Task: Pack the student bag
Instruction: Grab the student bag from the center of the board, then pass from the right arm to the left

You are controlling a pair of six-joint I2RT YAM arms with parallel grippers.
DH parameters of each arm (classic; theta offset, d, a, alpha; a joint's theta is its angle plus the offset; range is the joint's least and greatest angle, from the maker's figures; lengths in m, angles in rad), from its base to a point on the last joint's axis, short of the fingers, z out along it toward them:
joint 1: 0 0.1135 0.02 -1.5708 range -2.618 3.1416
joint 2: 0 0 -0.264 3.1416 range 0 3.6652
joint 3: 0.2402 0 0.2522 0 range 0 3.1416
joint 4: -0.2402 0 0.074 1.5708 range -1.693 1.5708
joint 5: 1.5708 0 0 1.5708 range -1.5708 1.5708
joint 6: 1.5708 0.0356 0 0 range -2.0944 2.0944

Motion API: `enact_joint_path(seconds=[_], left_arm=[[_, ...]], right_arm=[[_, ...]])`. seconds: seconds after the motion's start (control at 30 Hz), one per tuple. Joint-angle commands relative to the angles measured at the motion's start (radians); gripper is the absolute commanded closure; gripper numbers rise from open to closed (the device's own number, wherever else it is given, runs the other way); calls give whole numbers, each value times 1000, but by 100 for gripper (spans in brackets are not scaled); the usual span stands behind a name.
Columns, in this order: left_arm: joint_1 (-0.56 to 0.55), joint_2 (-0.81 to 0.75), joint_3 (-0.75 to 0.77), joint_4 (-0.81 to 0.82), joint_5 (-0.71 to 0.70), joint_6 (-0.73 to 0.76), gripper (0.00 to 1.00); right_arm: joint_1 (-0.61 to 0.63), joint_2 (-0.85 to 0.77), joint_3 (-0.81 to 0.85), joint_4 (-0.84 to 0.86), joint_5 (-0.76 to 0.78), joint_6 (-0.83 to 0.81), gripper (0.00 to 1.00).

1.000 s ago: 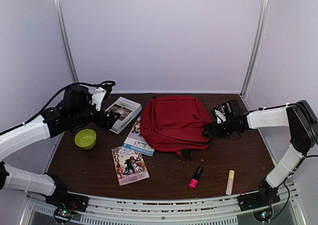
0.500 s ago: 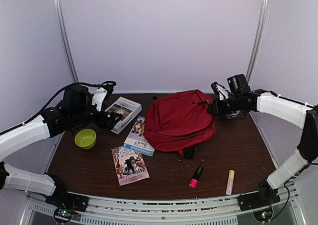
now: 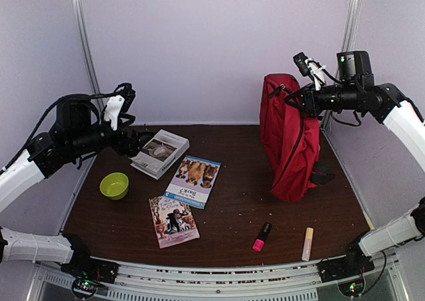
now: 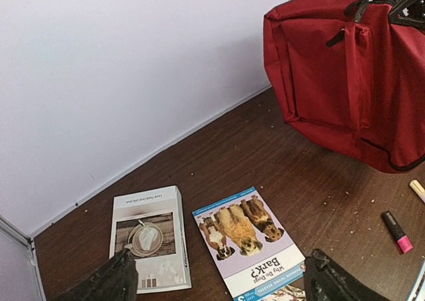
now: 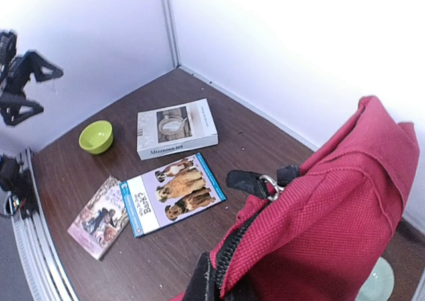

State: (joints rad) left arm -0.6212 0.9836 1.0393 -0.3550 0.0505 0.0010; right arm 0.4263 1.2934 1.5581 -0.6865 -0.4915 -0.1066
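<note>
Since a second ago: the student bag point(image 3: 289, 141) is up off its back and hangs upright at the right rear of the table point(image 3: 232, 211). The dog book point(image 3: 193, 181) it half covered lies bare. The right gripper point(image 3: 297, 103) is clamped on the bag's top edge by the zipper. The left gripper point(image 3: 131, 143) hovers over the tea box point(image 3: 159, 153), jaws wide, empty.

Step, as judged: lifting the bag off the dog book. Next probably needs the left arm at the dog book.

Dark wood tabletop, crumb-flecked; plain white walls.

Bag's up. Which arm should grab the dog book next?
Left. The left claw is open and empty, hovering near the dog book. The right claw is shut on the top of the student bag, holding it up, far from the book.
</note>
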Motion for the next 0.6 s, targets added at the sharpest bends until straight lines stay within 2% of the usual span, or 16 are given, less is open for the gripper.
enact_joint_path(seconds=[0.0,0.3,0.57], left_arm=[[-4,-12,59,-43,70,62,11],[-8,52,113,-48,171,136,11],[-27,226,248,-33,336,303,10]], right_arm=[[68,-8,93,-78,-84,-241,100],[145,12,87,-111,-178,-419,100],[216,130,170,-162,-163,-503,100]])
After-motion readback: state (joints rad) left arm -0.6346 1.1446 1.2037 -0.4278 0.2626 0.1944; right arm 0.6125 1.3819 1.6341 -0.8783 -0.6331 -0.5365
